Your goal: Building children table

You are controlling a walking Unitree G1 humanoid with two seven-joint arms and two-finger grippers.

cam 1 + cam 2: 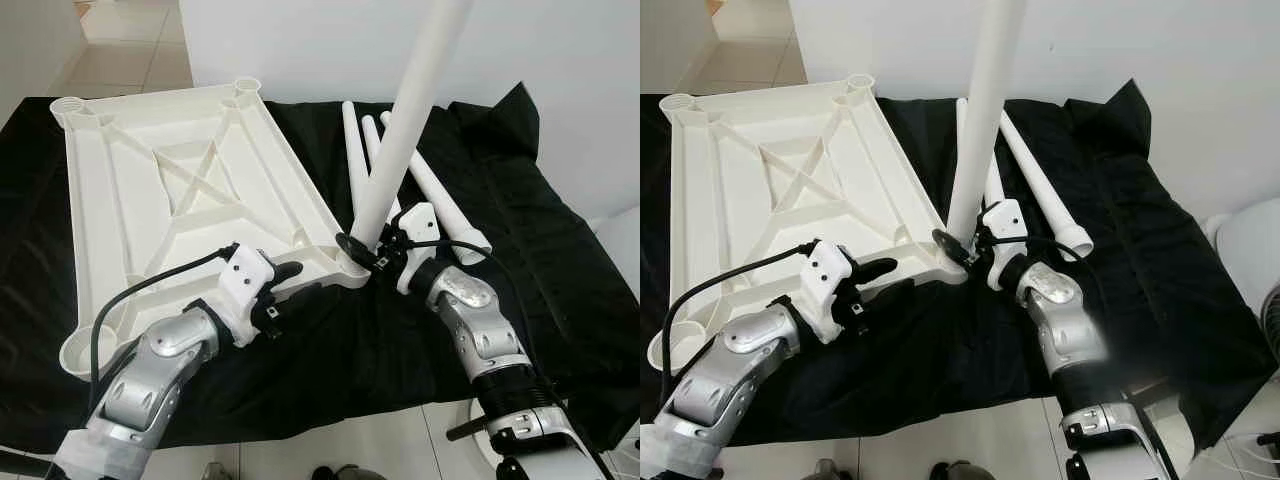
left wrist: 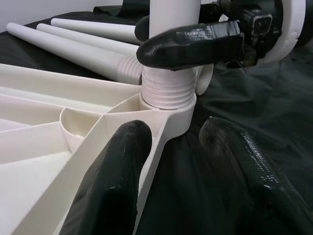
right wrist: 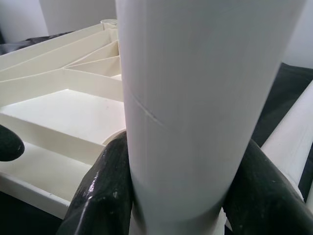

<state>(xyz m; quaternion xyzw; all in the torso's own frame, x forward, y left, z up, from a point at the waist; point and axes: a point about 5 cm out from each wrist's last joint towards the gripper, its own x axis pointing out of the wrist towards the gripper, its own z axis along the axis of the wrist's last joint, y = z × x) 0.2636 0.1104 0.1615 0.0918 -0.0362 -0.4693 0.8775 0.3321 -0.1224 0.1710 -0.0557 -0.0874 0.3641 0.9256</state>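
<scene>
- Your right gripper (image 1: pixel 362 247) is clamped around the upright table leg (image 1: pixel 410 115) low down, a black finger pressed against each side of the white tube, as the right wrist view shows.
- That leg stands a little tilted in the corner socket (image 2: pixel 168 100) of the upturned white tabletop (image 1: pixel 170 190); its threaded end sits in the socket at the corner nearest the robot's right arm.
- Your left gripper (image 1: pixel 290 285) rests at the same corner, fingers spread apart and holding nothing; in the left wrist view the tabletop's edge runs between its two fingers (image 2: pixel 115 181).
- You have the tabletop lying ribbed underside up on a black cloth (image 1: pixel 520 210).
- Three more white legs (image 1: pixel 440 195) lie side by side on the cloth just beyond the right gripper, beside the tabletop.
</scene>
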